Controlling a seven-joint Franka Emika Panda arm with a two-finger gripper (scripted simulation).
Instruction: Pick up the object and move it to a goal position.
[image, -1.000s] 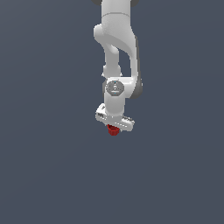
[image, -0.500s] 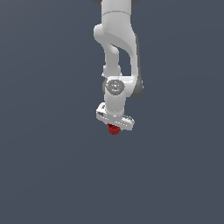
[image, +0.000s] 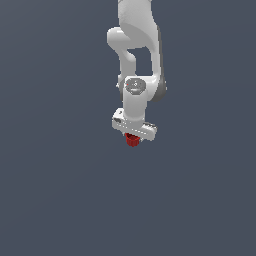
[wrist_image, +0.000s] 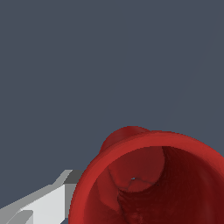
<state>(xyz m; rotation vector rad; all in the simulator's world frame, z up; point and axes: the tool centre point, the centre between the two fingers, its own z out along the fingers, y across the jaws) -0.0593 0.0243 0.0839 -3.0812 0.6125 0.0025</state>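
The object (image: 132, 141) is a small bright red cup with a flared rim, hanging just below the white hand of my arm. My gripper (image: 132, 139) is shut on it; its fingers are mostly hidden behind the hand bar in the exterior view. In the wrist view the object (wrist_image: 131, 175) fills the lower right of the frame close up, its open mouth facing the camera. One white finger (wrist_image: 43, 205) presses against its outer wall; the other finger is out of frame.
A plain dark grey-blue background surrounds the arm (image: 135, 45) in both views. No other objects, edges or marker show.
The hand has risen a little and drifted slightly toward the exterior view's right, and the red object has moved with it.
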